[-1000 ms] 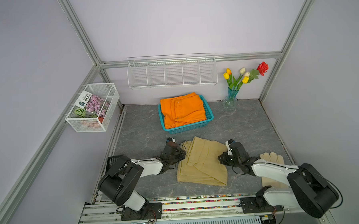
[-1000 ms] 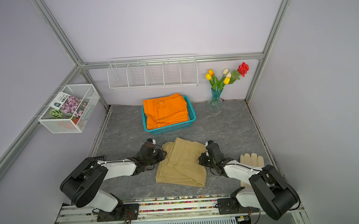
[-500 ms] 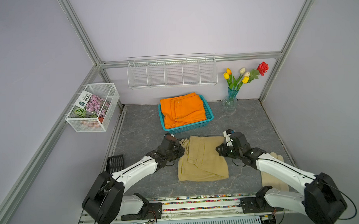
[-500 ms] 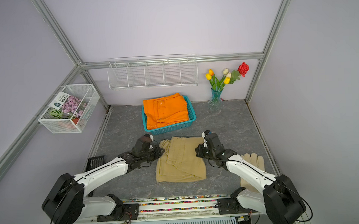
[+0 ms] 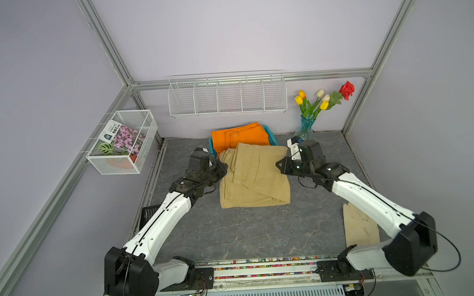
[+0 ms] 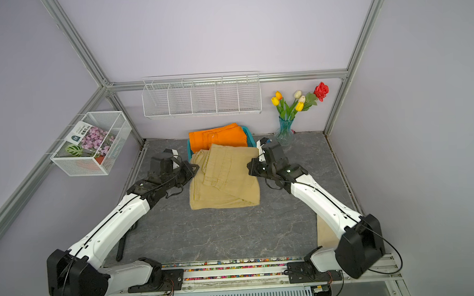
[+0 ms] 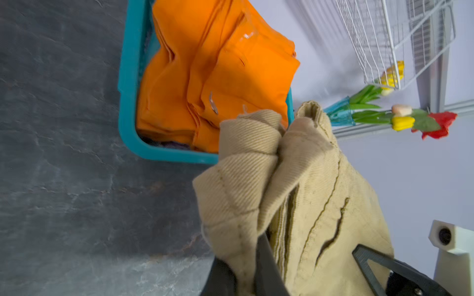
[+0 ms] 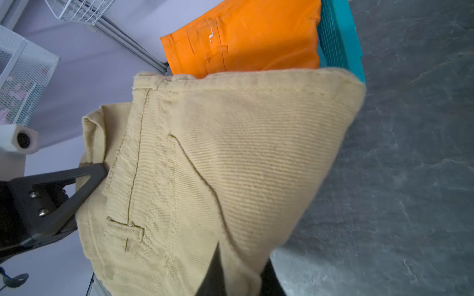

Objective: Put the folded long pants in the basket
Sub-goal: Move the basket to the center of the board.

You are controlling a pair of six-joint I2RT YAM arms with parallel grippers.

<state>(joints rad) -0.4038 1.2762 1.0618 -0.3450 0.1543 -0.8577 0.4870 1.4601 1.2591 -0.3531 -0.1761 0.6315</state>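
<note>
The khaki long pants (image 5: 255,178) (image 6: 226,179) hang lifted between both arms. Their far edge overlaps the near rim of the turquoise basket (image 5: 269,132) (image 6: 248,131). My left gripper (image 5: 223,168) (image 7: 243,271) is shut on their left edge. My right gripper (image 5: 279,164) (image 8: 238,276) is shut on their right edge. Orange long pants (image 5: 241,136) (image 7: 205,71) lie on top in the basket (image 7: 128,77) (image 8: 333,38), with a bit of lilac cloth (image 7: 177,146) under them. The khaki cloth (image 7: 295,192) (image 8: 218,153) hides most of each gripper's fingers.
A cream glove (image 5: 360,228) lies at the front right under the right arm. A vase of flowers (image 5: 306,123) stands just right of the basket. A white wire rack (image 5: 226,95) hangs on the back wall and a wire basket (image 5: 123,142) on the left wall.
Both arms have stretched out toward the back and risen, carrying the khaki pants from the front of the table to the basket's near rim.
</note>
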